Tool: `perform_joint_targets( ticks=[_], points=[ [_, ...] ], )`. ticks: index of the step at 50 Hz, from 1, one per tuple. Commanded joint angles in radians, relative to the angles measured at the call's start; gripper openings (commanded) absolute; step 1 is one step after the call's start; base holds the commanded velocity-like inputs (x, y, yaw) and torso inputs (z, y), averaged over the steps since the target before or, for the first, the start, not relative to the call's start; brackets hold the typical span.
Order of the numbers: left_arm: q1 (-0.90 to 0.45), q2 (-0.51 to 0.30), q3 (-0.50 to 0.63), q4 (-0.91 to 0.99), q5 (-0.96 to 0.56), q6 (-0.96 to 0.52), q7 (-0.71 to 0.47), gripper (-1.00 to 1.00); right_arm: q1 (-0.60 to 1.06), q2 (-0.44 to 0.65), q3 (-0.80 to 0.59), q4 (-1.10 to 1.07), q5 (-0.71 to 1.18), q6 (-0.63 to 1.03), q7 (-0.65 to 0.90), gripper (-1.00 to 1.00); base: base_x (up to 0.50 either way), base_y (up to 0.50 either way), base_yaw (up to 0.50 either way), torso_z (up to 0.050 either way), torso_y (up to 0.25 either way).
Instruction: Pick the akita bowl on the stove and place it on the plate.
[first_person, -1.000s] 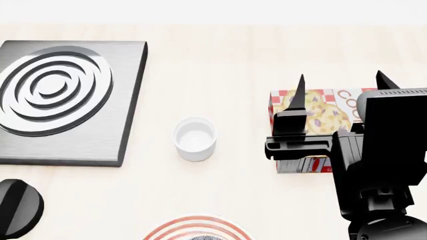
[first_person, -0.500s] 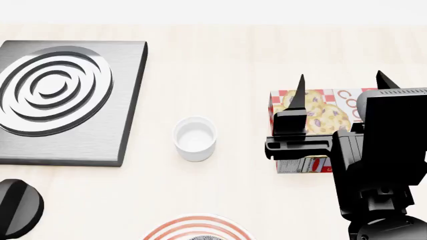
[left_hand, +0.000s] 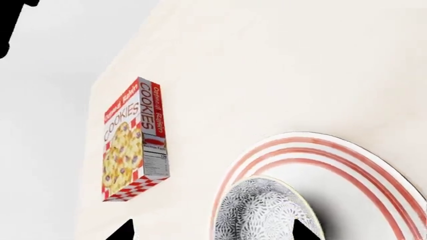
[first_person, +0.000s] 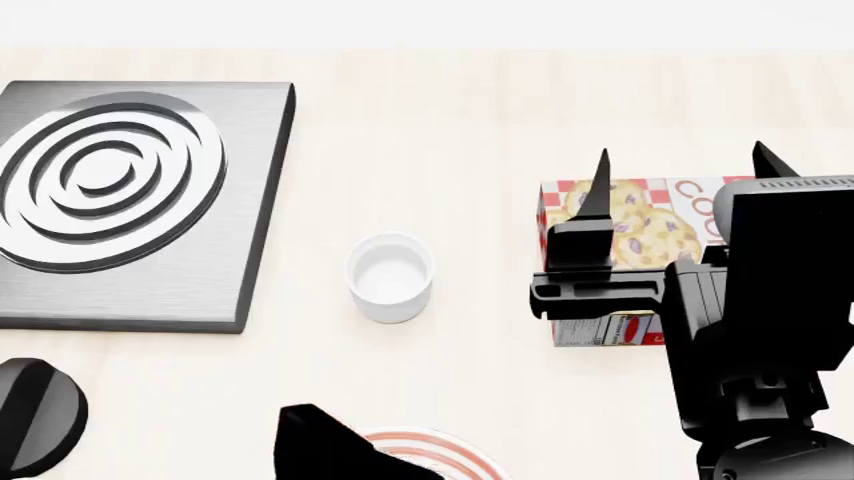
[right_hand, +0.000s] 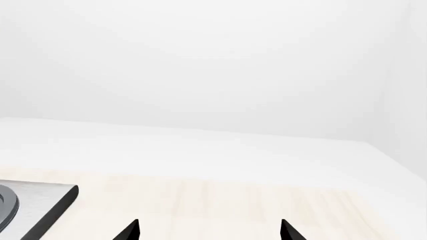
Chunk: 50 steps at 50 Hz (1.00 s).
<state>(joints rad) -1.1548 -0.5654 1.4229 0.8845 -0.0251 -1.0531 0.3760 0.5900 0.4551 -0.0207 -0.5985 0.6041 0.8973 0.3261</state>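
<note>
Two fingertips of the left hand (left_hand: 210, 229) stand spread in the air short of the bowl (left_hand: 263, 212), which already sits on the plate (left_hand: 347, 172) at the table's near edge.

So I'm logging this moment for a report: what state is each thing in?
Bowl: upright on the plate, clear of the left claw's open tips.
Plate: flat, holding the bowl.
Stove: bare.
White cup: upright, empty.
Cookie box: lying flat.
Left claw: open.
Right claw: open, empty.
</note>
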Motion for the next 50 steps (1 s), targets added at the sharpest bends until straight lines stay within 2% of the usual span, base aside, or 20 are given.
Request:
perform_joint_targets(
  ticks=[1, 6, 19, 23, 28, 32, 41, 44, 50],
  points=[
    [0.035, 0.006, -0.221, 0.015, -0.094, -0.003, -0.011, 1.00, -0.001, 0.002, -0.003, 0.003, 0.001, -0.004, 0.001, 1.00, 0.00, 0.00, 0.00, 0.000, 0.000],
    [0.060, 0.019, -0.346, 0.010, -0.147, -0.008, -0.021, 1.00, 0.003, 0.003, -0.001, -0.004, 0.008, 0.005, 0.007, 1.00, 0.00, 0.00, 0.00, 0.000, 0.000],
    [0.104, 0.031, -0.537, -0.027, -0.219, 0.011, -0.044, 1.00, 0.000, 0.006, -0.008, 0.008, 0.002, -0.011, 0.003, 1.00, 0.00, 0.00, 0.00, 0.000, 0.000],
    [0.118, 0.037, -0.585, -0.037, -0.237, 0.012, -0.055, 1.00, -0.002, 0.006, -0.009, 0.010, 0.001, -0.015, 0.002, 1.00, 0.00, 0.00, 0.00, 0.000, 0.000],
    [0.115, 0.031, -0.580, -0.041, -0.232, 0.023, -0.054, 1.00, 0.001, 0.007, -0.008, 0.007, 0.006, -0.009, 0.005, 1.00, 0.00, 0.00, 0.00, 0.000, 0.000],
    [0.139, 0.041, -0.666, -0.057, -0.265, 0.020, -0.072, 1.00, 0.003, 0.007, -0.011, 0.008, 0.006, -0.010, 0.006, 1.00, 0.00, 0.00, 0.00, 0.000, 0.000],
    [0.164, 0.065, -0.777, -0.076, -0.308, 0.013, -0.095, 1.00, 0.005, 0.010, -0.007, -0.001, 0.015, -0.001, 0.012, 1.00, 0.00, 0.00, 0.00, 0.000, 0.000],
    [0.161, 0.057, -0.773, -0.075, -0.306, 0.020, -0.091, 1.00, 0.003, 0.011, -0.008, 0.000, 0.014, -0.003, 0.012, 1.00, 0.00, 0.00, 0.00, 0.000, 0.000],
    [0.183, 0.084, -0.869, -0.085, -0.349, 0.013, -0.110, 1.00, 0.001, 0.012, -0.008, 0.000, 0.015, -0.007, 0.012, 1.00, 0.00, 0.00, 0.00, 0.000, 0.000]
  ],
)
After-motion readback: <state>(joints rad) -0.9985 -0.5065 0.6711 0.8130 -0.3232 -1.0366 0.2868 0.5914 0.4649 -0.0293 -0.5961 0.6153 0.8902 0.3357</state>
